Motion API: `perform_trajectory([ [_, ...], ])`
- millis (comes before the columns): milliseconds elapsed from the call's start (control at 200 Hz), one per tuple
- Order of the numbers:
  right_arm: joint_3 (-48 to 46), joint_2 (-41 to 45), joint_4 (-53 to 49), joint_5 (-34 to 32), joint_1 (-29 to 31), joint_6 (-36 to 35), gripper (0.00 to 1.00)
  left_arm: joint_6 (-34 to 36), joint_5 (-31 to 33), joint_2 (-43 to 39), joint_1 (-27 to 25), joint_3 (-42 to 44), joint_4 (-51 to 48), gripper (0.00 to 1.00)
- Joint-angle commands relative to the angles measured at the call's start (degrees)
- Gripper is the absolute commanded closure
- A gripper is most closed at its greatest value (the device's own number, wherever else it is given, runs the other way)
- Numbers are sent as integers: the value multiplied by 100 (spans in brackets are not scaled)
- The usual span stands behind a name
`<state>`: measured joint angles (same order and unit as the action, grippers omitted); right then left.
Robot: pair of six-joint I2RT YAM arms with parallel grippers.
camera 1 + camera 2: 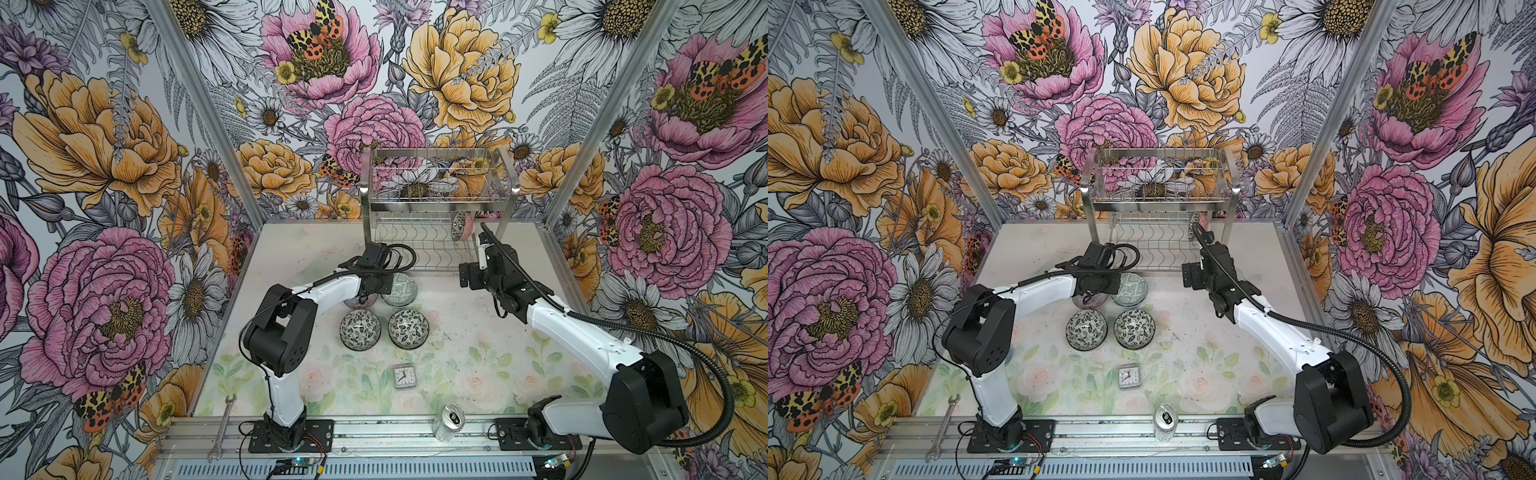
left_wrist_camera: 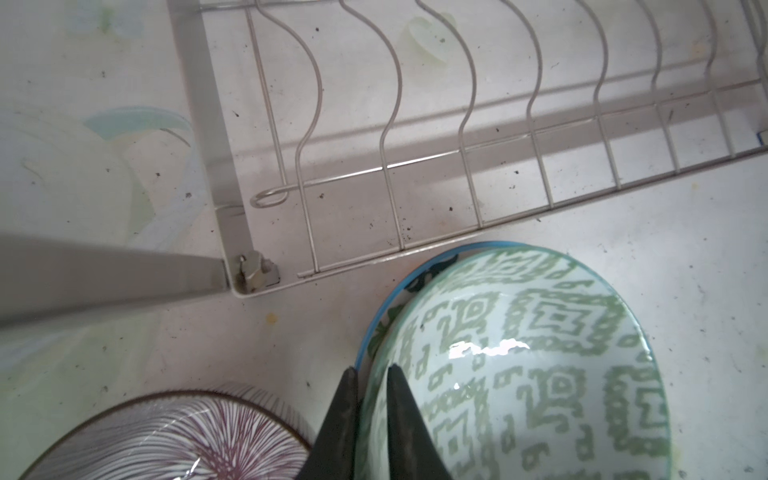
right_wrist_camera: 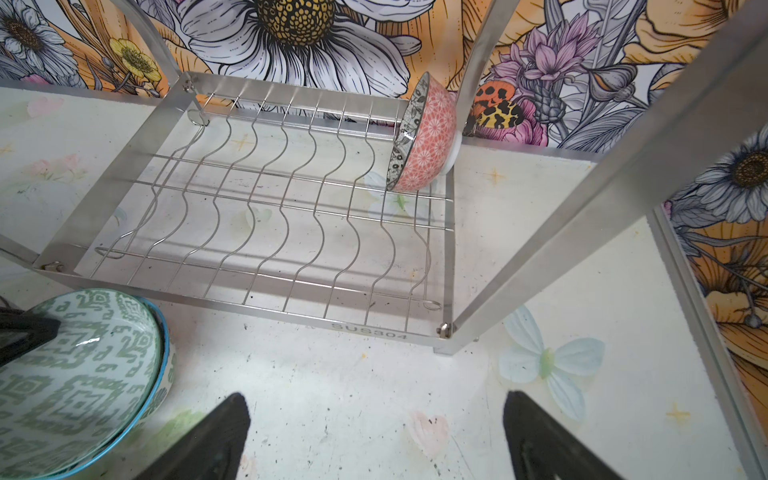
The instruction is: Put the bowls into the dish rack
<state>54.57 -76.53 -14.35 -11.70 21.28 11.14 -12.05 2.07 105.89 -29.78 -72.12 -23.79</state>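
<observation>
Up close, though hidden from above, left gripper [image 2: 372,370] seemingly pinches the green bowl [image 2: 540,332]; right gripper [image 3: 376,395] gapes empty.

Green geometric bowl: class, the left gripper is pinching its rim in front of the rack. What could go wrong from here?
1. The left gripper holds only a narrow bit of glossy rim on the green geometric bowl, so it may slip or swing when lifted.
2. It sits nested in a blue-rimmed bowl, which could come up too, then drop.
3. A low carry could knock the nearby front rail of the dish rack.
</observation>
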Motion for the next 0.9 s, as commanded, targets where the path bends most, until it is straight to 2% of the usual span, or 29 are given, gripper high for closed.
perform_trajectory([
  [0, -41, 147, 114, 55, -48, 108, 3, -16, -37, 125, -20, -57, -70, 84],
  [165, -39, 139, 113, 58, -57, 108, 3, -16, -26, 89, -18, -65, -98, 88],
  [380, -52, 146, 124, 71, -75, 115, 3, -16, 4, 12, -17, -109, -181, 100],
  [605, -71, 212, 126, 72, -92, 105, 3, -3, 104, -96, -24, -171, -253, 100],
  [640, -75, 222, 124, 63, -94, 105, 3, -5, 141, -352, -21, -176, -243, 100],
  [896, -81, 427, 111, 221, -108, 76, 3, 107, 330, -809, -19, -361, -183, 100],
])
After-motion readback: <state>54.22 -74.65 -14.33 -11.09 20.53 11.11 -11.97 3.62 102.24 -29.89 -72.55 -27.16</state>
